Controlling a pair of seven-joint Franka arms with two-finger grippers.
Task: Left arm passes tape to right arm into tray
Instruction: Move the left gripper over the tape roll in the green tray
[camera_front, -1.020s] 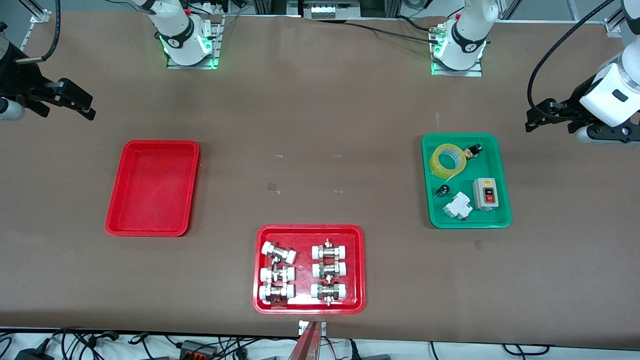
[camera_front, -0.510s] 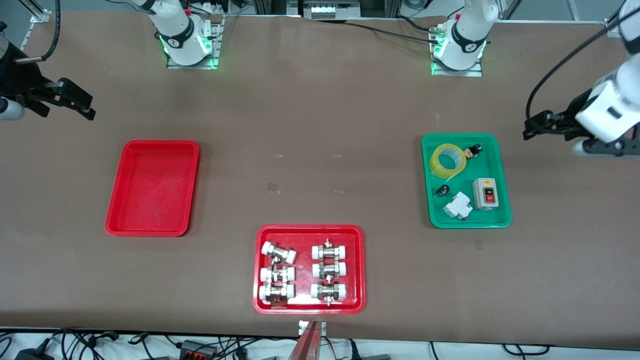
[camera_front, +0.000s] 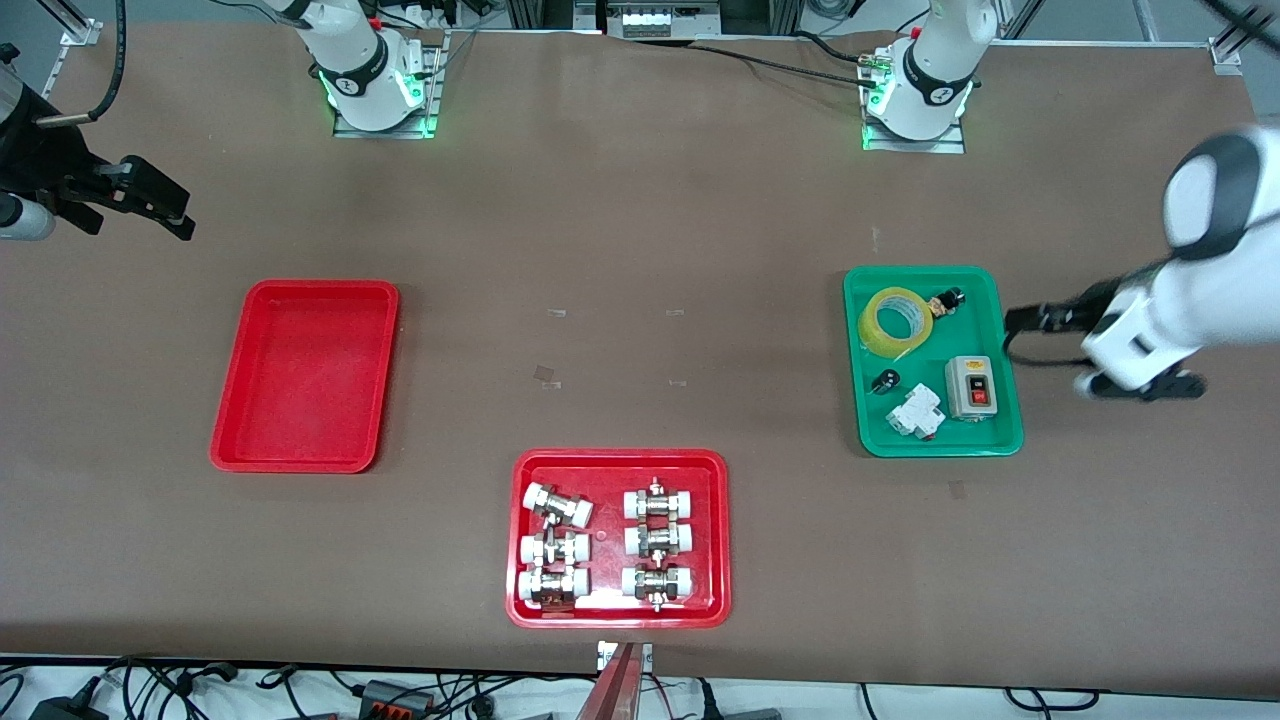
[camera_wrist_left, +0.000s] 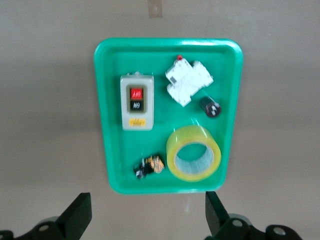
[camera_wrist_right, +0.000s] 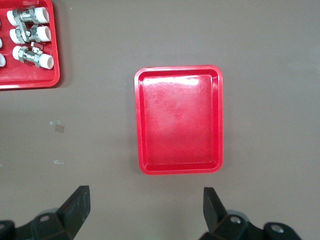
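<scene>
The tape (camera_front: 895, 321), a yellow roll with a white core, lies in the green tray (camera_front: 857, 400) toward the left arm's end of the table. My left gripper (camera_front: 1018, 320) is open and empty. It hangs over bare table just outside that tray's edge. In the left wrist view the tape (camera_wrist_left: 194, 159) lies in the green tray (camera_wrist_left: 107, 125) ahead of my left gripper (camera_wrist_left: 147, 210). The plain red tray (camera_front: 305, 375) is empty toward the right arm's end. My right gripper (camera_front: 178, 212) waits open beside it; in the right wrist view the tray (camera_wrist_right: 179, 120) lies ahead of the gripper (camera_wrist_right: 146, 205).
The green tray also holds a grey switch box (camera_front: 970, 385), a white breaker (camera_front: 915, 412) and two small dark parts (camera_front: 884, 380) (camera_front: 942, 302). A red tray (camera_front: 610, 470) with white-capped metal fittings sits nearest the front camera.
My left arm has swung down and toward the green tray; its gripper now sits close to the tray's edge. The right arm has barely moved.
</scene>
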